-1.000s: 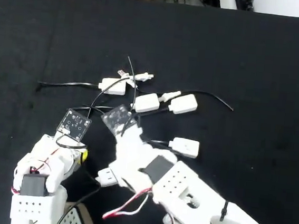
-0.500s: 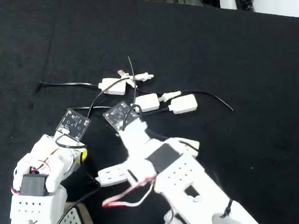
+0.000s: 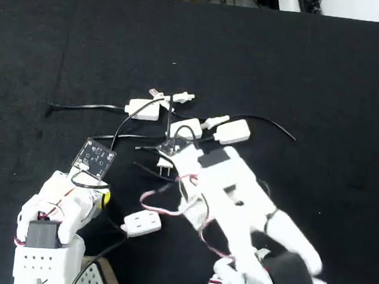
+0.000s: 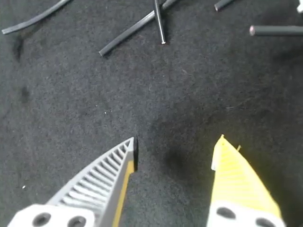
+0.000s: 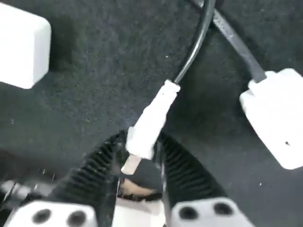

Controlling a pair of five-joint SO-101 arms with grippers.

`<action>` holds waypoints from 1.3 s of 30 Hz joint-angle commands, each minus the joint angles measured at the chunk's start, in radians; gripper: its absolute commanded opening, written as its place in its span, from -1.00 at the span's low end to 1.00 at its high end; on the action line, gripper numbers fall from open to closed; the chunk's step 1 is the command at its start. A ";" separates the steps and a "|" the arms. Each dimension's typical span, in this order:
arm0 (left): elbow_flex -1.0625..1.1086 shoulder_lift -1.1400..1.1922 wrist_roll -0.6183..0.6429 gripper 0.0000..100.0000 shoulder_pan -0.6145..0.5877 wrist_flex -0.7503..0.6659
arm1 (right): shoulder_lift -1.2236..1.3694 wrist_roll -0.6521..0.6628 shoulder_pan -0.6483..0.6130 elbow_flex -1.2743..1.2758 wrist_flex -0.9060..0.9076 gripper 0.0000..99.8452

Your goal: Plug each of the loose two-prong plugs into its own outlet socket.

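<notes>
Right gripper (image 5: 139, 142): jaws clamped on a white plug (image 5: 147, 124).
Left gripper (image 4: 175, 149): jaws spread over bare cloth, lower left of the high view.
Change: the right arm has swung to the right, leaving the lone socket (image 3: 143, 223) at lower centre.
Meaning: plug likely in transit, not yet seated.

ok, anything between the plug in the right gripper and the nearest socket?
Nothing visible. The right gripper holds the plug; only bare cloth lies between it and the white socket beside it. The black cables cross farther out, off that path.
</notes>
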 commanded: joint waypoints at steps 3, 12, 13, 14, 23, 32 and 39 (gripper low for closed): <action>-0.002 -0.005 -0.035 -0.46 -0.008 -0.020 | 0.202 0.025 -0.006 -0.183 0.129 -0.68; -0.001 -0.005 -0.035 -0.46 -0.008 -0.020 | 0.300 0.072 -0.005 -0.426 0.288 -0.68; -0.001 -0.005 -0.035 -0.46 -0.008 -0.020 | 0.302 0.072 -0.006 -0.440 0.284 -0.68; -0.001 -0.005 -0.035 -0.46 -0.008 -0.020 | 0.302 0.072 -0.006 -0.443 0.275 -0.68; -0.001 -0.005 -0.035 -0.46 -0.008 -0.020 | 0.410 0.072 -0.003 -0.407 0.155 -0.68; 0.004 -0.005 -0.035 -0.46 -0.008 -0.020 | 0.476 0.063 0.000 -0.409 0.115 -0.92; 0.004 -0.005 -0.035 -0.46 -0.008 -0.020 | 0.478 0.020 0.002 -0.409 0.121 -0.93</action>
